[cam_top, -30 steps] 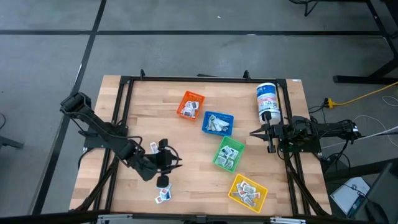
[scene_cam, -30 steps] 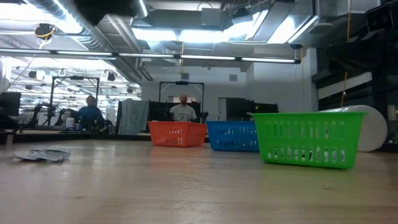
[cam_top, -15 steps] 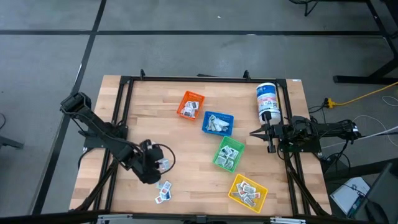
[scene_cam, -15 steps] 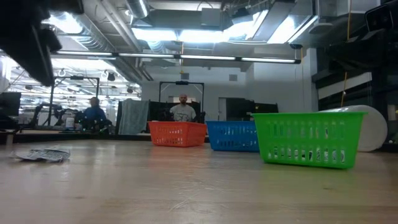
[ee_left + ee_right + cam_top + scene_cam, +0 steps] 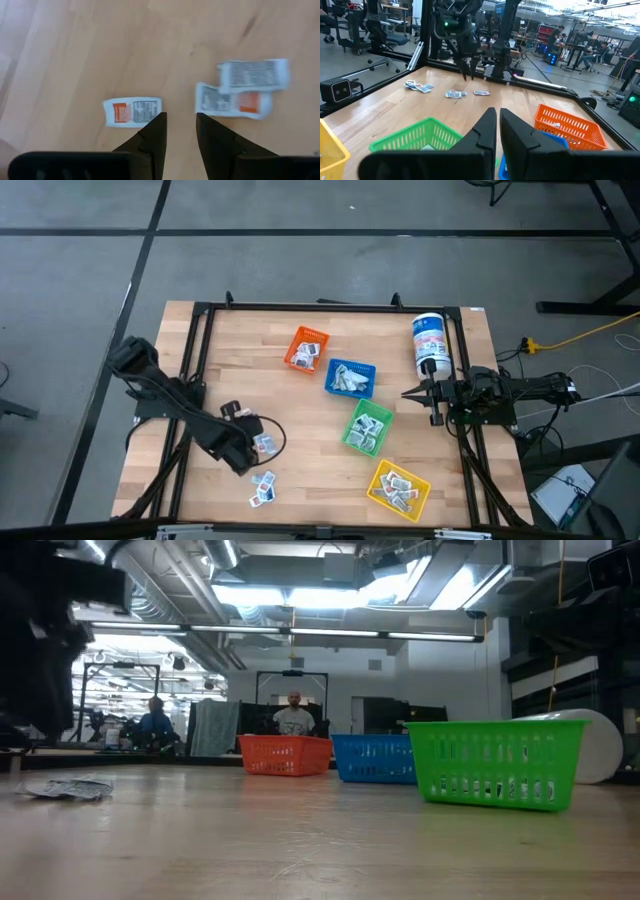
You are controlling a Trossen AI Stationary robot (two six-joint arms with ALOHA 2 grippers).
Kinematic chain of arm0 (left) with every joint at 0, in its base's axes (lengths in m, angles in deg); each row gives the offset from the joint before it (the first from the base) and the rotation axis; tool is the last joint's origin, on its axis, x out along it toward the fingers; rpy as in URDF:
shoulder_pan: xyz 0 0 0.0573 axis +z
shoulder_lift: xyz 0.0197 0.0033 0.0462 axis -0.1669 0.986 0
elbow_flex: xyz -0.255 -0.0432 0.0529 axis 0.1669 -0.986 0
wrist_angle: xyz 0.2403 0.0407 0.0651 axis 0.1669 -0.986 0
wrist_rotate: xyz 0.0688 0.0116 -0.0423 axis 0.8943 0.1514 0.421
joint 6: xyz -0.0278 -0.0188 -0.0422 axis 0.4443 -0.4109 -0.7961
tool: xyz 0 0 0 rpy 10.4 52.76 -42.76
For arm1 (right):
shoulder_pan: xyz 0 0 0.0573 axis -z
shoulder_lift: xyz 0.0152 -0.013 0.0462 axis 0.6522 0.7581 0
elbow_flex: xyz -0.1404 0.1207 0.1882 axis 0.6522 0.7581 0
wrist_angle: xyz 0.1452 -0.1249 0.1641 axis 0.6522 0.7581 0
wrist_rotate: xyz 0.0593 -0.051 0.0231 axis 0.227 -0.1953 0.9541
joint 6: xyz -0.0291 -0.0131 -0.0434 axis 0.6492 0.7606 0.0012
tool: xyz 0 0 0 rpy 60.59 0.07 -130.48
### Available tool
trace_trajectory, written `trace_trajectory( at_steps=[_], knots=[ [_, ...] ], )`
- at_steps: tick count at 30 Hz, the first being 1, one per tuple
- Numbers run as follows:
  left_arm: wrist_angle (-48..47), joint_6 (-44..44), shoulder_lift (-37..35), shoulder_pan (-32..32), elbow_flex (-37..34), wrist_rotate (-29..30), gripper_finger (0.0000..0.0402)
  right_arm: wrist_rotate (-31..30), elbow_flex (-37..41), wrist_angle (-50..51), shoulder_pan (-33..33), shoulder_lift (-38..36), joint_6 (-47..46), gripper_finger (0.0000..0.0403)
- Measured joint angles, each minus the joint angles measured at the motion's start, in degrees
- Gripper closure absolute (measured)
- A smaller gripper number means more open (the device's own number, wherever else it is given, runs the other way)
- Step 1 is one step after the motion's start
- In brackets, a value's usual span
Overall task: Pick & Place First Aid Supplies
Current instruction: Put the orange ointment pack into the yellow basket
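Note:
Several first aid supplies, small white packets, lie flat on the wooden table near its front left. In the left wrist view one packet (image 5: pixel 132 111) lies just beyond one fingertip, and two overlapping packets (image 5: pixel 240 90) lie farther off. My left gripper (image 5: pixel 179 118) hovers over them, open and pointing steeply down, with nothing between its fingers; it also shows from above (image 5: pixel 252 446). More packets fill the coloured bins. My right gripper (image 5: pixel 408 393) waits shut at the table's right side, level and empty.
Orange bin (image 5: pixel 306 348), blue bin (image 5: pixel 350 378), green bin (image 5: pixel 367 427) and yellow bin (image 5: pixel 398 487) run in a slanting row down the middle. A white canister (image 5: pixel 430 345) lies on its side at the far right. A black frame (image 5: pixel 196 360) borders the table. People sit in the room behind.
My left gripper has come down toward the loose packets and moved slightly toward the table's left edge. It has tipped from a slant to pointing steeply down. Its fingers have stayed open. The packets have not moved.

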Motion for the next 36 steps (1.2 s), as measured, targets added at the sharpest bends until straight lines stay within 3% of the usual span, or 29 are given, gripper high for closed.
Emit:
trace_trajectory(
  at_steps=[4,8,13,18,22,26,36],
  knots=[
    [0.0,-1.1,3.1,1.4,0.0,-0.6,0.0304,0.0,0.0,0.0,0.0,0.0,0.0,0.0377],
    [2.9,1.2,4.3,2.6,0.0,-5.9,0.0304,0.0,0.0,0.0,0.0,0.0,0.0,0.0377],
    [16.7,6.8,2.7,1.2,0.4,-11.2,0.0304,0.0,0.0,0.0,0.0,0.0,0.0,0.0377],
    [32.8,10.0,3.2,-1.4,0.9,-10.1,0.0304,0.0,0.0,0.0,0.0,0.0,0.0,0.0377],
    [40.0,13.1,6.7,-3.5,0.9,-12.0,0.0304,0.0,0.0,0.0,0.0,0.0,0.0,0.0377],
    [41.1,13.0,11.1,-4.7,1.4,-15.0,0.0304,0.0,0.0,0.0,0.0,0.0,0.0,0.0377],
    [41.1,21.5,18.0,-5.6,7.8,-15.2,0.0304,0.0,0.0,0.0,0.0,0.0,0.0,0.0377]
  ],
)
